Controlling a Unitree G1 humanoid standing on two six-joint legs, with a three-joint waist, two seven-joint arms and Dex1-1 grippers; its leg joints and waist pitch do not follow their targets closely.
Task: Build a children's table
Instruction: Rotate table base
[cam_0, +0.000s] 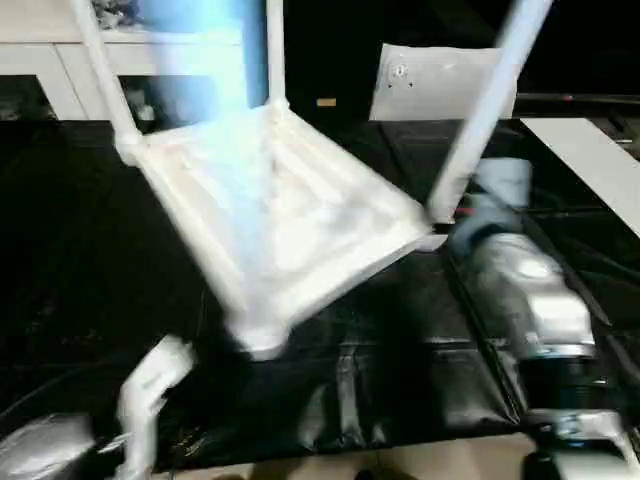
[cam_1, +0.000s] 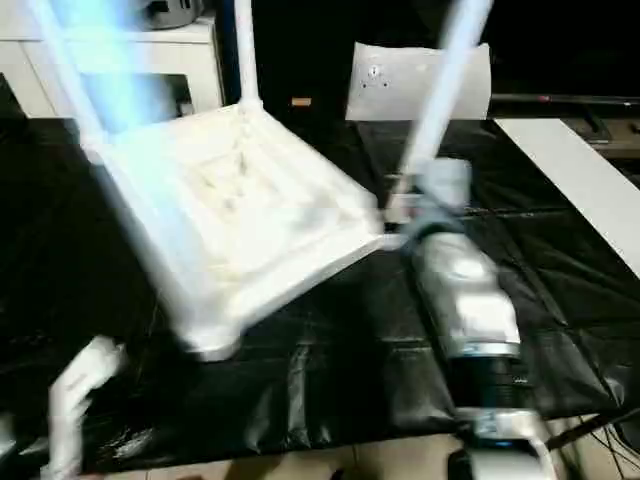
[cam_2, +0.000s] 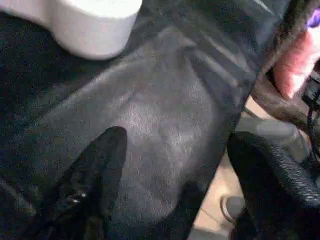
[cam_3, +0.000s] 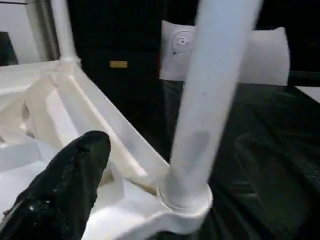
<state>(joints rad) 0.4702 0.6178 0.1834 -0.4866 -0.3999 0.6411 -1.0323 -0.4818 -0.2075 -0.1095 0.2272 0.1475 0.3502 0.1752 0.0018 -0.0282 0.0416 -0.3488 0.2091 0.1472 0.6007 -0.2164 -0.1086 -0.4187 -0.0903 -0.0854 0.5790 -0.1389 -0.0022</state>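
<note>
Upside-down table, four legs in, right claw closing in on one of them

Head views: the table top (cam_0: 290, 215) is sitting ribbed side up on the black work surface (cam_0: 400, 380), near corner socket (cam_0: 262, 340) holding a leg. Right wrist view: the right gripper (cam_3: 175, 165) is gaping wide, holding nothing, straddling the upright leg (cam_3: 210, 100) by its socket. Left wrist view: the left gripper (cam_2: 175, 170) is hanging open and empty, the near corner socket just beyond it.

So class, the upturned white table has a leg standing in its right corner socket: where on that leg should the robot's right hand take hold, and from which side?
Low on the leg, just above its corner socket, coming from the robot's near side. The leg is a round, upright shaft, so the right hand, whose open fingers already stand either side of it, can close across it; gripping low probably steadies it best.
</note>
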